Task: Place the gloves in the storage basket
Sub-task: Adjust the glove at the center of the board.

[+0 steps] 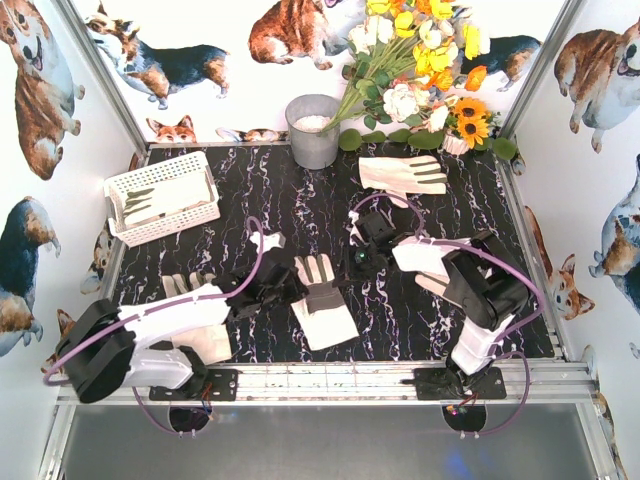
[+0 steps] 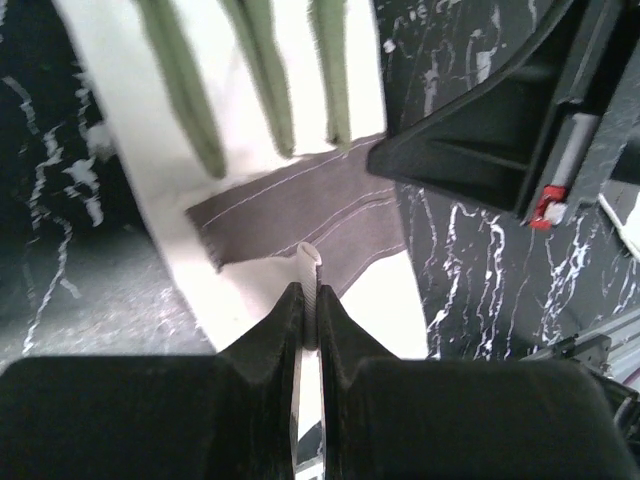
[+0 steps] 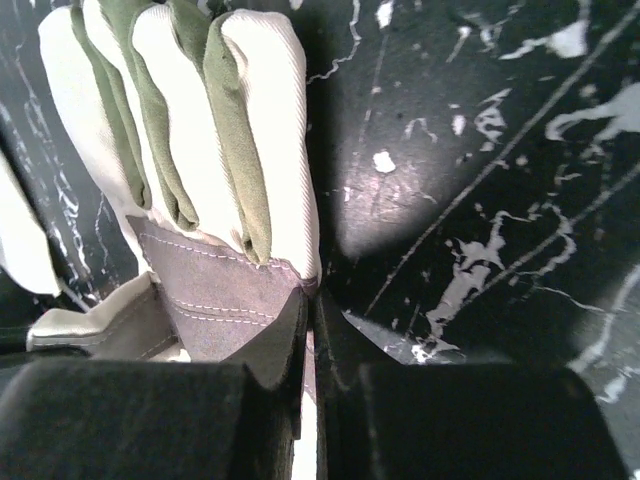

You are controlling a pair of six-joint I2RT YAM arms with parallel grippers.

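The white storage basket (image 1: pixel 170 228) sits at the back left with one glove (image 1: pixel 150 200) lying in it. Another glove (image 1: pixel 322 300) lies palm up in the middle of the table. My left gripper (image 1: pixel 283 288) is at its left edge, shut on a raised fold of this glove (image 2: pixel 300 200) by the grey palm patch. My right gripper (image 1: pixel 362 262) is shut on the edge of the same glove; the arm mostly hides a second glove from above. A third glove (image 1: pixel 405 175) lies at the back right. One more glove (image 1: pixel 185 283) pokes out from under the left arm.
A grey metal bucket (image 1: pixel 313 130) stands at the back centre, with a bunch of flowers (image 1: pixel 420 70) beside it on the right. The two grippers are close together mid-table. Patterned walls close in the table on three sides.
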